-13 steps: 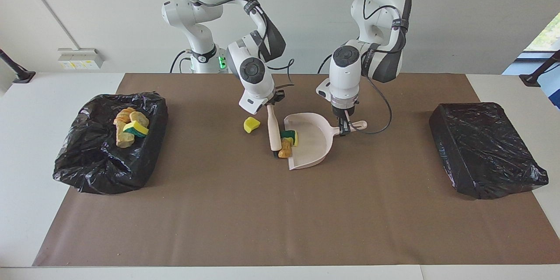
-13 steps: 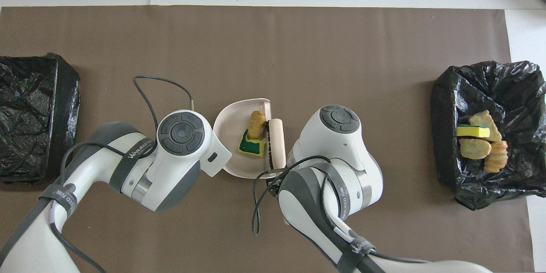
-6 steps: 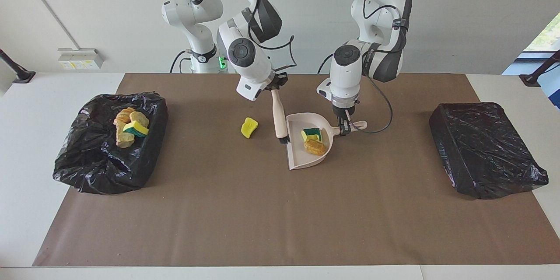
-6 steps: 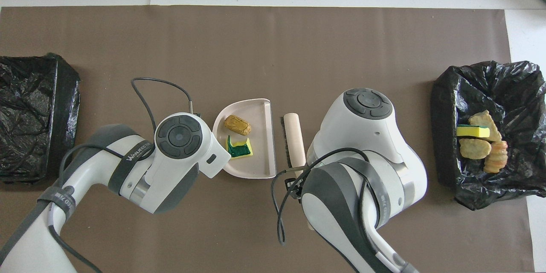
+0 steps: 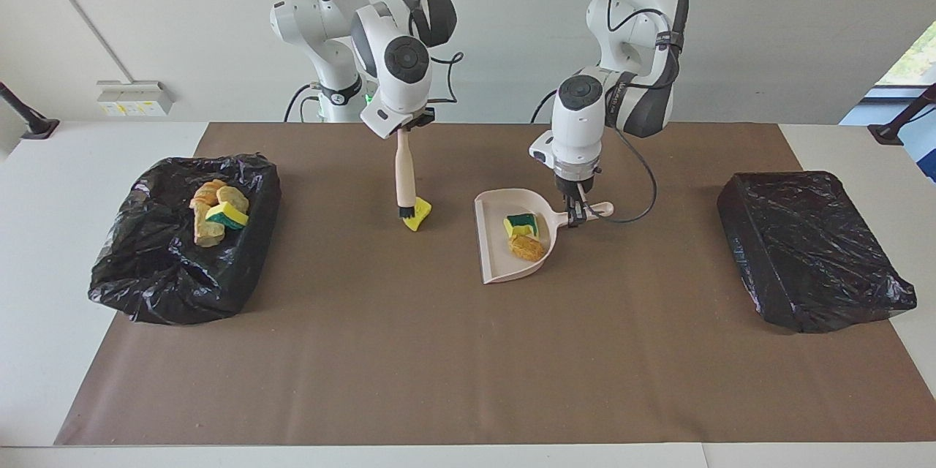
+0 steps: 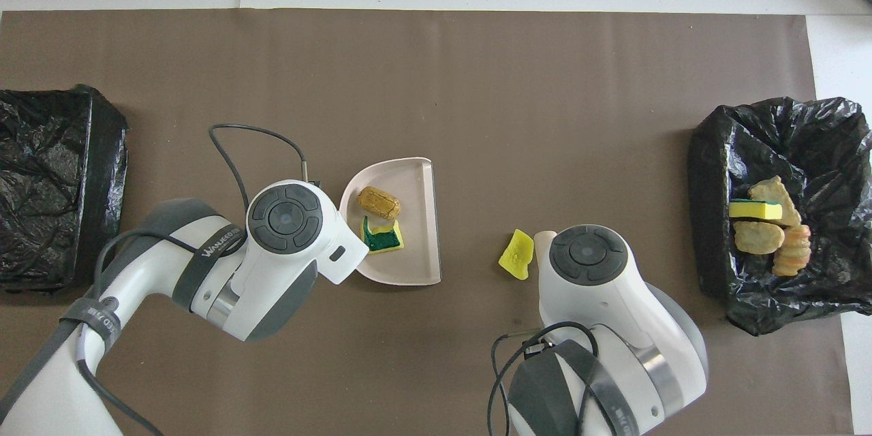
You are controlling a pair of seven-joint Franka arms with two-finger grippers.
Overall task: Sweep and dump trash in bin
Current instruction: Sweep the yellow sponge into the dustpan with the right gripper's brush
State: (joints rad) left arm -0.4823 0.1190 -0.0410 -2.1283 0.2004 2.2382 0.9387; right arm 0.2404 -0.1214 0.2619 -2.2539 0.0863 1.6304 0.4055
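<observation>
Bright, even light; soft short shadows; glare on black bin bags (image 5: 812, 248); frames sharp.

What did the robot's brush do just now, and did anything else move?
The right gripper swung the beige wooden brush away from the pale pink plastic dustpan to the loose yellow sponge bit. A green-backed sponge and brown lump slid deeper into the pan. The left gripper keeps holding the pan's handle; both black bins stayed put.

From overhead, the right arm's wrist hides the brush (image 5: 404, 174) almost entirely.
</observation>
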